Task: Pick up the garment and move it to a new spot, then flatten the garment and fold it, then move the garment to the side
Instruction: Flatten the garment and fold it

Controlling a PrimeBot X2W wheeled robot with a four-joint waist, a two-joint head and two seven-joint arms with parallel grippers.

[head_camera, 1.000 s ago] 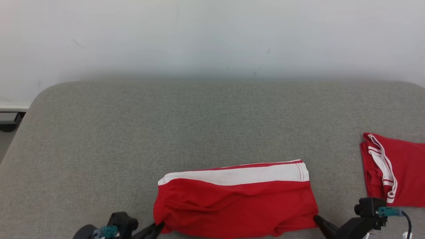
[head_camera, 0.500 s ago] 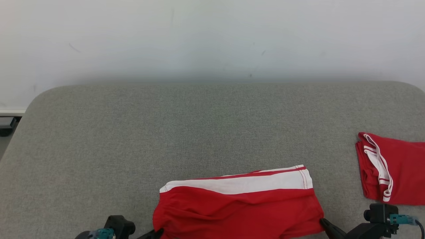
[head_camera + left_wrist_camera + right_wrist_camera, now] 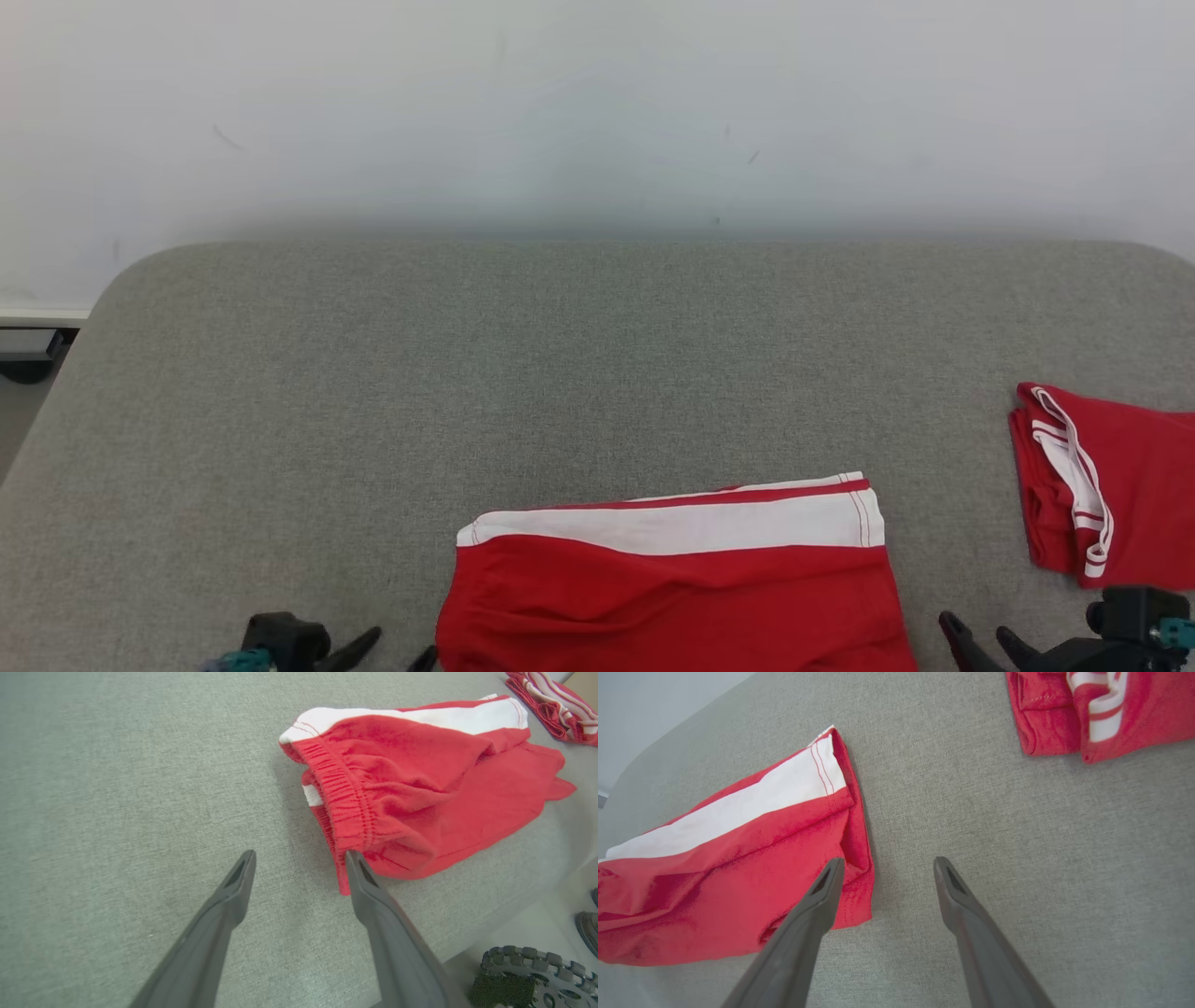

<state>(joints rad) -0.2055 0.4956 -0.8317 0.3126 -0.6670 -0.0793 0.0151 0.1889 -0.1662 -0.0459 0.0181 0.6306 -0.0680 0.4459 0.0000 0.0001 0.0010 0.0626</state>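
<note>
Releasing the red-and-white garment (image 3: 672,597), gripped a second ago at both near corners. Left end effector (image 3: 300,855) spread wide at the garment's waistband end, one finger at the cloth's edge, holding nothing; right end effector (image 3: 888,860) equally wide at the garment's hem end, also empty. Suggests the fold is laid down, with another fold and the move to the side left. Beyond the garment, broad bare grey counter (image 3: 560,373); right of the garment, well apart, a second folded red garment (image 3: 1111,485); on the garment's near side, the counter's edge close by.
</note>
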